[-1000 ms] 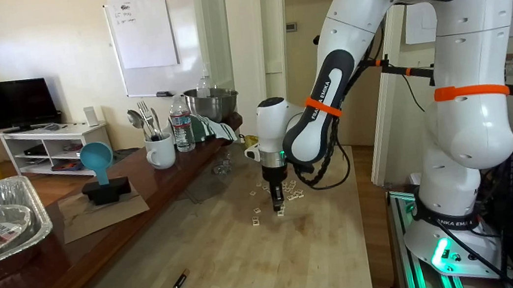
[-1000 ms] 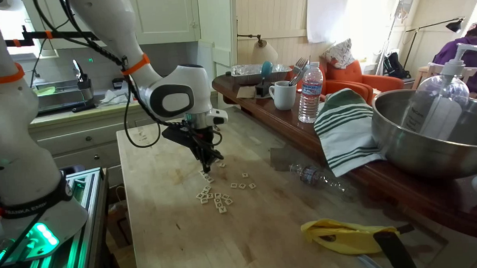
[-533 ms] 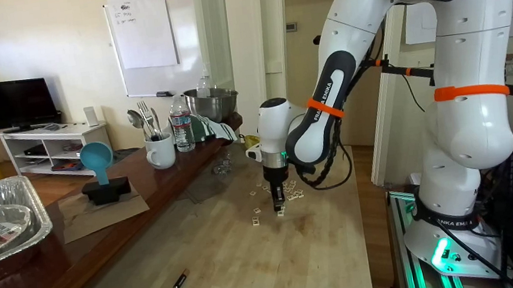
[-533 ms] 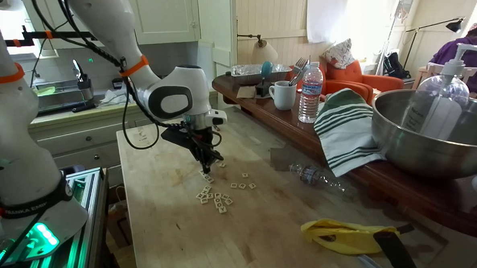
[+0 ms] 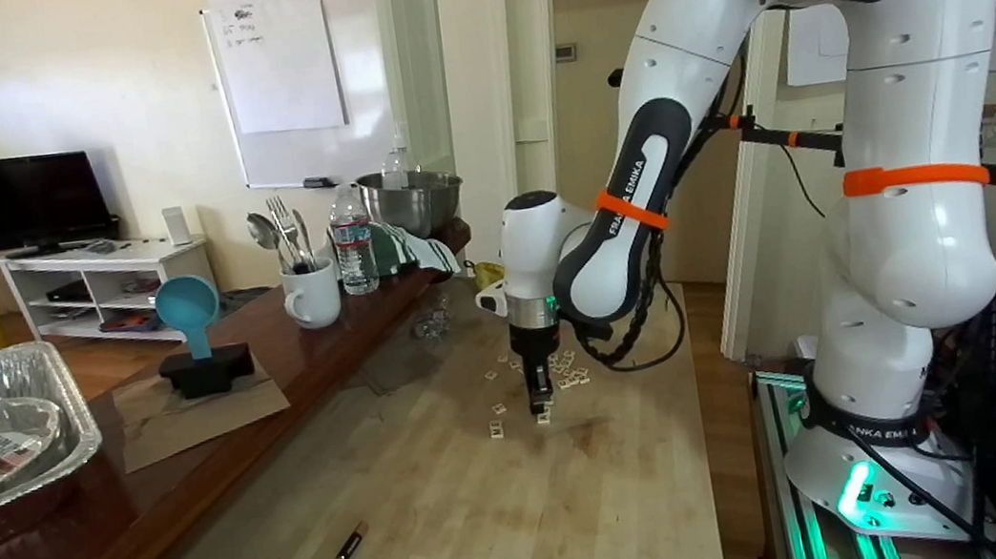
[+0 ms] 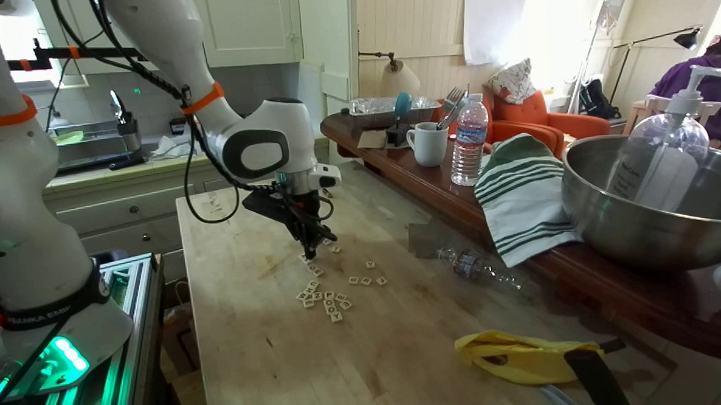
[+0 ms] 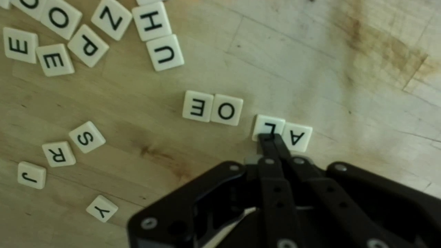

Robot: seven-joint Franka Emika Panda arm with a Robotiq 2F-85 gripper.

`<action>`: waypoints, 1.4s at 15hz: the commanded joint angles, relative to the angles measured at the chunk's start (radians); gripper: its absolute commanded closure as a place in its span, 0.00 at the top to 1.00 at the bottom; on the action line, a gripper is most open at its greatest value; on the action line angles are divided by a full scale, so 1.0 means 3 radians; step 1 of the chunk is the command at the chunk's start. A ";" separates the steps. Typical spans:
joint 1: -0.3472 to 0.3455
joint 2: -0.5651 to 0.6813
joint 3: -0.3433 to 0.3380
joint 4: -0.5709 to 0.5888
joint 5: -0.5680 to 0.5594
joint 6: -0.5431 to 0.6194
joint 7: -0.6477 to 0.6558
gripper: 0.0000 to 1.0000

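Black gripper (image 7: 270,136) has its fingers pressed together, tips over the L tile (image 7: 266,124), just right of centre in the wrist view; can't tell if they touch. The A tile (image 7: 299,137) butts up against that one, an E tile (image 7: 197,106) and an O tile (image 7: 226,110) are paired just left, and there's a Y tile (image 7: 102,208) lower left.

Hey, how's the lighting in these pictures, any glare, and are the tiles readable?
Wrist view: dim, yet most letter tiles are readable, the hand nearly black; in an exterior view, white glare washes out the area beside the hanging paper; in both exterior views, the green base light glows overexposed.
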 commanded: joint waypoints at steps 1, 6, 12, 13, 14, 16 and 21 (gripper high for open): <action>0.0017 0.0141 0.0217 0.0003 0.0524 0.0028 -0.0299 0.00; 0.0084 0.0255 0.0469 0.0157 0.0987 -0.0123 -0.0526 0.00; 0.0068 0.0004 0.0462 0.0143 0.0847 -0.0118 -0.0474 0.00; 0.0052 -0.0066 0.0448 0.0118 0.0869 -0.0096 -0.0476 0.00; 0.0047 -0.0110 0.0427 0.0108 0.0870 -0.0091 -0.0467 0.00; 0.0038 -0.0229 0.0362 0.0067 0.0850 -0.0060 -0.0438 0.00; -0.0047 -0.0272 0.0062 0.0122 0.0481 -0.0006 -0.0060 0.00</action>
